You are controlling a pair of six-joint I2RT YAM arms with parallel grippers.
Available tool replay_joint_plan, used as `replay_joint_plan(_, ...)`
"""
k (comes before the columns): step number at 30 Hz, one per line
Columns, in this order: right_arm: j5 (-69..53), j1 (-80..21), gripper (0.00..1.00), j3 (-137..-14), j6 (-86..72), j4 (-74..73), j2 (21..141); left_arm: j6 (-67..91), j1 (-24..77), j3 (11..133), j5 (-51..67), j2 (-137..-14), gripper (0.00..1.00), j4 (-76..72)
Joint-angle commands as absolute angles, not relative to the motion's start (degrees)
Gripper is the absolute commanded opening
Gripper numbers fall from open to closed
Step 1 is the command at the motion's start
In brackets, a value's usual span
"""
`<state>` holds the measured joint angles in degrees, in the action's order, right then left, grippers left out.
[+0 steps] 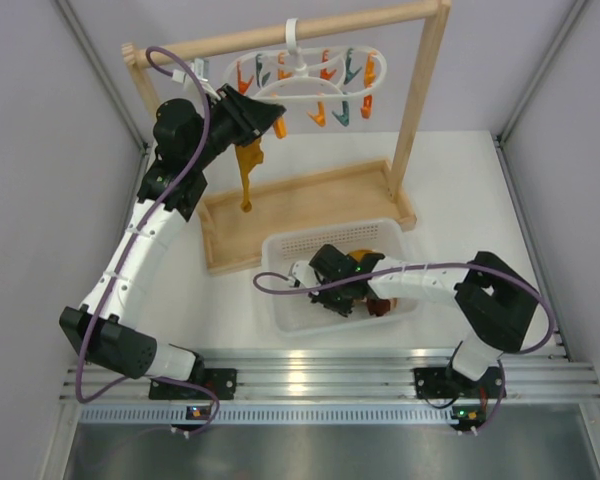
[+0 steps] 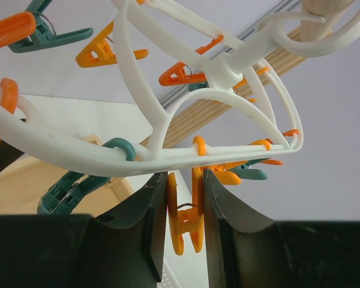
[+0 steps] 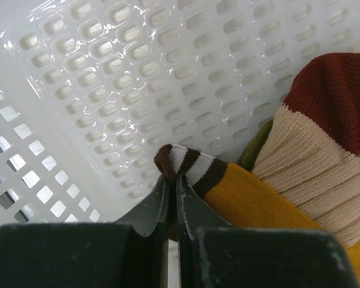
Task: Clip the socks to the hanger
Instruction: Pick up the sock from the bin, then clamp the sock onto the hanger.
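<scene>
Wrist views settle what the overhead one hides. From the left wrist, the left jaws stand closed on an orange peg (image 2: 186, 222) that dangles from the white hanger (image 2: 66, 155), the peg squeezed between them; a teal peg (image 2: 66, 192) hangs just beside. From the right wrist, the right jaws are pinched shut on the striped cuff (image 3: 195, 167) of a mustard sock (image 3: 252, 195) lying in the white basket (image 3: 108, 72), against a red-and-cream sock (image 3: 318, 144). Only the overhead view shows most of the hanging sock (image 1: 246, 175), also mustard, drooping just below the left jaws. Its top is hidden behind them, but the left wrist view shows a bit of its dark cuff at an orange peg. The counter (image 1: 460, 190) is white, closed in by grey walls (image 1: 40, 150), with a metal rail (image 1: 330, 375) at its near edge. The hanger hooks over a wooden frame (image 1: 420, 100). The left arm (image 1: 145, 250) covers the hanger's left end, and the right arm (image 1: 420, 283) lies across the basket, hiding much of its contents.
</scene>
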<state>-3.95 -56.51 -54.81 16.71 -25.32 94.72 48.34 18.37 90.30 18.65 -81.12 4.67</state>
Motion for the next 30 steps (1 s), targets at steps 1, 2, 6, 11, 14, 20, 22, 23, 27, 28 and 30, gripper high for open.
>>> replay_joint_plan(1, -2.02, -55.38, 0.00, -54.49, 17.67, -23.55, 91.52, 48.43, 17.49, 88.95, 19.86, -79.80, 0.00, 7.91)
replay_joint_plan(2, -2.72, -54.85, 0.00, -54.75, 17.75, -23.99, 89.75, 48.43, 17.49, 88.95, 19.95, -79.63, 0.00, 7.82)
replay_joint_plan(6, -5.53, -51.69, 0.00, -57.56, 18.63, -27.06, 81.93, 48.34, 17.49, 88.51, 20.04, -79.37, 0.00, 7.74)
replay_joint_plan(11, -7.38, -48.52, 0.00, -62.65, 20.22, -30.93, 76.29, 48.69, 17.49, 88.07, 20.39, -79.37, 0.00, 7.29)
replay_joint_plan(14, -12.20, -45.62, 0.00, -66.87, 20.21, -32.43, 74.62, 48.95, 17.49, 87.80, 20.65, -79.45, 0.00, 6.94)
replay_joint_plan(20, -20.20, -39.47, 0.00, -76.80, 20.65, -33.92, 74.44, 48.96, 17.49, 87.98, 21.44, -79.63, 0.00, 6.42)
replay_joint_plan(22, -24.51, -37.63, 0.00, -80.23, 20.65, -33.58, 74.71, 48.96, 17.49, 87.89, 21.97, -79.72, 0.00, 6.24)
replay_joint_plan(23, -25.83, -37.10, 0.00, -81.46, 20.57, -33.40, 74.97, 48.87, 17.49, 87.89, 22.32, -79.63, 0.00, 5.98)
replay_joint_plan(27, -32.50, -35.42, 0.00, -89.19, 19.87, -32.26, 77.16, 48.78, 17.49, 87.54, 24.17, -79.63, 0.00, 4.92)
replay_joint_plan(28, -33.13, -34.98, 0.00, -90.17, 19.17, -31.73, 77.95, 48.78, 17.49, 87.54, 24.52, -79.72, 0.00, 4.66)
replay_joint_plan(30, -32.62, -34.98, 0.00, -92.36, 18.64, -29.37, 79.09, 49.13, 17.49, 87.63, 24.87, -79.80, 0.00, 4.57)
